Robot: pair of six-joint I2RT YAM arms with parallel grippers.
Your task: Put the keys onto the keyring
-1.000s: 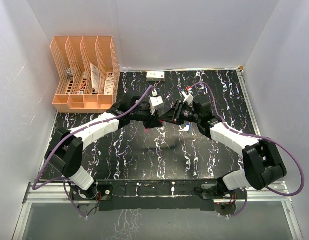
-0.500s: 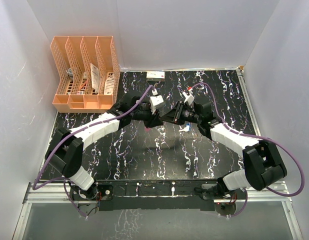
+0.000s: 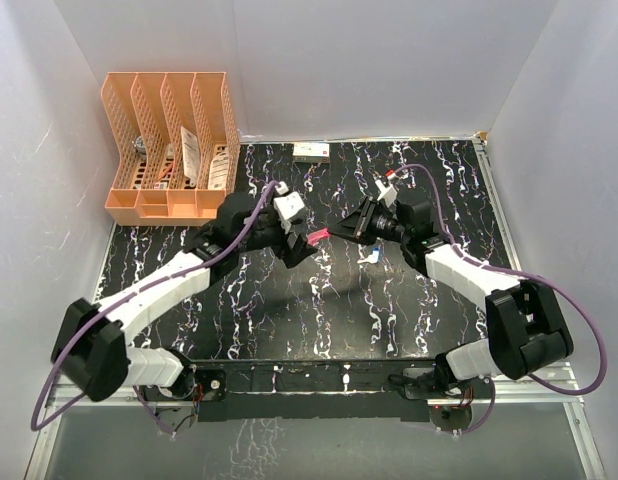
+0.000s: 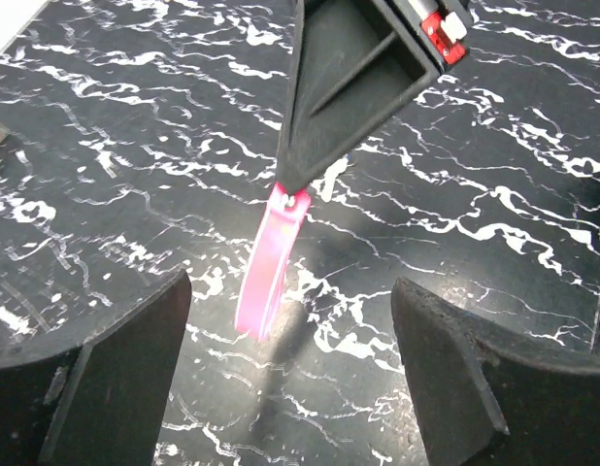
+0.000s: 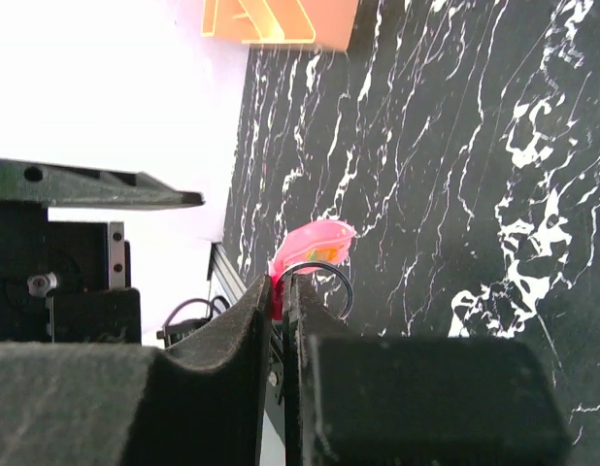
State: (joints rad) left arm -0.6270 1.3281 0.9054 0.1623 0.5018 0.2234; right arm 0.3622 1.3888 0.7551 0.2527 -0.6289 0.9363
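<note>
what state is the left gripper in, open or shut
open: the left gripper has its fingers wide apart in its wrist view; the keyring hangs between them untouched, held by the right gripper

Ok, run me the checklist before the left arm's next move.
1. Grip: ok, the right gripper is shut on one end of the keyring.
2. Keyring off the table: ok, it hangs from the right gripper.
3. Open left gripper: ok, jaws wide, nothing held.
4. Where the keys lie: cannot tell. A blue-white speck on the table by the right arm may be them, but it is too small to be sure.
5. Key on keyring: not ok, none seen on it.
</note>
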